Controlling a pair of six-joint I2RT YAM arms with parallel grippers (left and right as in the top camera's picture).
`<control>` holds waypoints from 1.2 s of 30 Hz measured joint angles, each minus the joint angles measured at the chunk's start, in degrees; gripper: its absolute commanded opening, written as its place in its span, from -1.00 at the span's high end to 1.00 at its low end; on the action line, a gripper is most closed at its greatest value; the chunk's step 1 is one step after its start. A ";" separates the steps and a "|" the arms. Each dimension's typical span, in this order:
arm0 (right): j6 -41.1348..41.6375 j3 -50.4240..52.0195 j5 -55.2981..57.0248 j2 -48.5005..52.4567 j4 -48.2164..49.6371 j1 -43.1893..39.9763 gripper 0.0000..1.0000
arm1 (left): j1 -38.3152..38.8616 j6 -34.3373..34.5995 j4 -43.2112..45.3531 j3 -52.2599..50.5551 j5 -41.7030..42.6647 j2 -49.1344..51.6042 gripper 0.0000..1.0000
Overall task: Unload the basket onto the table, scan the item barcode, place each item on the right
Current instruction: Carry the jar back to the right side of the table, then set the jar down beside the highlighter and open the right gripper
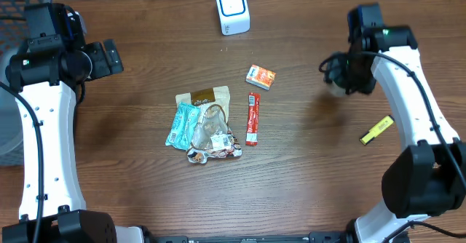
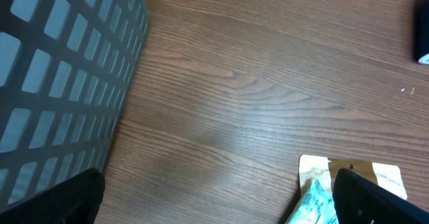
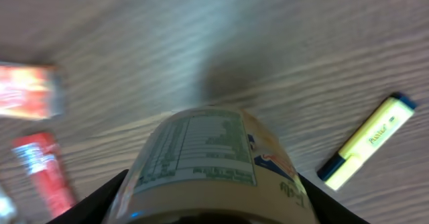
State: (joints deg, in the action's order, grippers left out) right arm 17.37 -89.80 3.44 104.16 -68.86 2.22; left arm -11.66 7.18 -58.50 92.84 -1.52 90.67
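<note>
The tub [image 3: 201,160], round with a printed nutrition panel facing the wrist camera, is gripped across its width by the right tool [image 3: 208,214], whose jaws stand part-way open around it. It is held above the counter [image 1: 306,170], right of centre. The wrist view is blurred, so I cannot tell where the barcode sits.

A yellow highlighter [image 1: 376,129] lies nearby on the wood, toward the right edge. The white scanner [image 1: 232,9] stands at the far edge, well apart from the tub, with bare wood between them.

Around the middle of the counter are a small orange box [image 1: 261,76], a red stick sachet [image 1: 252,118] and, just beside it, a heap of packets [image 1: 204,123].

The left tool [image 1: 109,57] is spread fully wide and holds nothing. It hangs over open wood near the grey mesh basket [image 2: 60,70] at the left edge.
</note>
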 measured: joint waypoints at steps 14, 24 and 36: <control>-2.64 18.80 4.55 0.26 15.69 -6.43 0.49 | 0.00 0.00 -0.02 0.00 0.02 0.00 -1.00; -3.91 18.80 5.03 0.26 16.28 -6.73 -0.55 | 0.00 0.00 -0.04 0.02 0.00 0.00 -1.00; -4.15 18.80 5.16 0.26 16.65 -6.73 -0.71 | 0.00 0.00 -0.02 0.00 0.02 0.00 -0.99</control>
State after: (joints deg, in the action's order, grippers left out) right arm 13.21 -71.00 8.60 104.42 -52.21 -4.51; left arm -11.66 7.18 -58.52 92.84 -1.50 90.67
